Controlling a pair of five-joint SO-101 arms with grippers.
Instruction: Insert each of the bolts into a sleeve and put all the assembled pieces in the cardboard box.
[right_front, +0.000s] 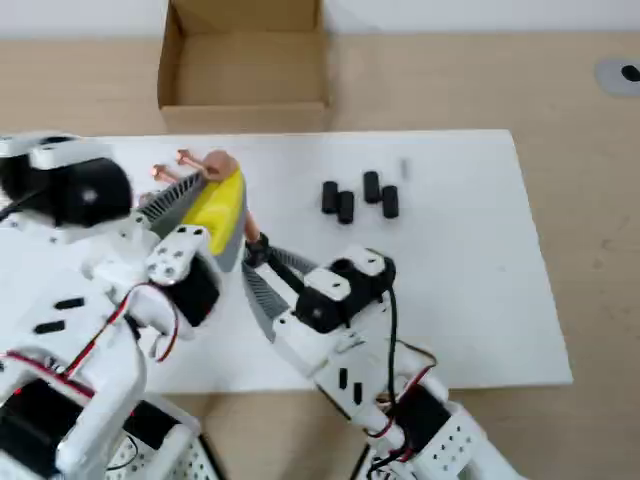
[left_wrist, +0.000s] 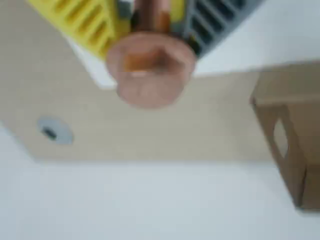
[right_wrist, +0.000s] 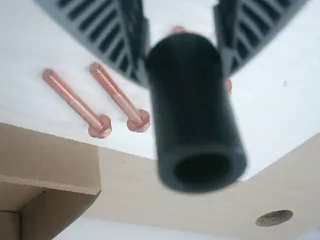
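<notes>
A tan, wood-toned bench (right_front: 585, 200) was seen from above, and a white rectangular sheet (right_front: 470, 300) was laid flat on it, so that most of its middle was covered. Bare bench could be seen along the far side and to the sheet's right. A small round grey disc (right_front: 620, 73) with a dark centre was set into the bench near its far right corner, well apart from the sheet. A pale strip (right_front: 450, 14) was seen beyond the far edge.
</notes>
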